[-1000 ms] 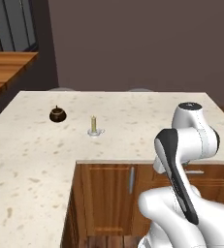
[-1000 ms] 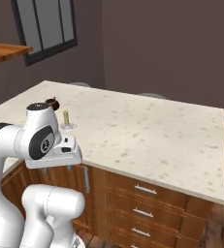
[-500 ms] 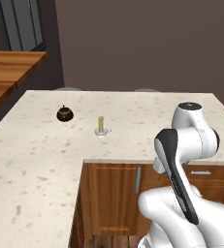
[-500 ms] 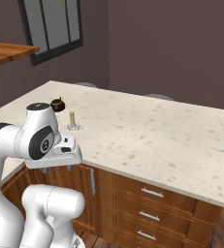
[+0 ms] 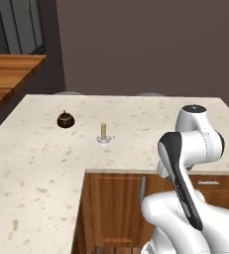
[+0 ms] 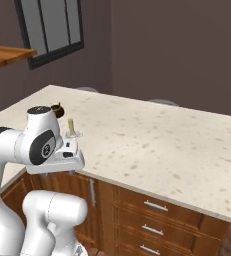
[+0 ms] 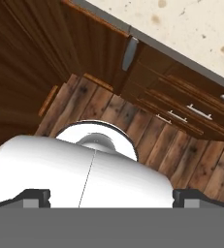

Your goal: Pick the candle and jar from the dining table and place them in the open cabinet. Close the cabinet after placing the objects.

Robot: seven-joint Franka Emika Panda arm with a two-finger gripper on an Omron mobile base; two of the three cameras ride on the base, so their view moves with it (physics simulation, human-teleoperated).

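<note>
The jar (image 5: 65,119) is a small dark brown lidded pot standing on the dining table (image 5: 150,124), on its cream speckled top. To its right the pale-yellow candle (image 5: 104,133) stands upright on a small grey disc; it also shows behind my arm in the right base view as the candle (image 6: 71,127), with the jar (image 6: 57,110) beyond it. My gripper (image 7: 112,197) points down at the wooden floor in front of the table's wood base. Its fingertips (image 7: 36,195) stand wide apart, open and holding nothing. The cabinet is out of view.
Drawers with short silver handles (image 6: 155,205) sit under the table top, and a vertical handle (image 5: 142,187) shows on a door beside them. A wooden ledge (image 5: 12,69) and a dark window (image 6: 52,30) lie to the left. Two grey seat backs (image 5: 69,93) stand along the far edge.
The whole picture has shifted: the base has moved, so the table, the jar and the candle sit further right in the left base view. The arm holds its pose, jaws still open.
</note>
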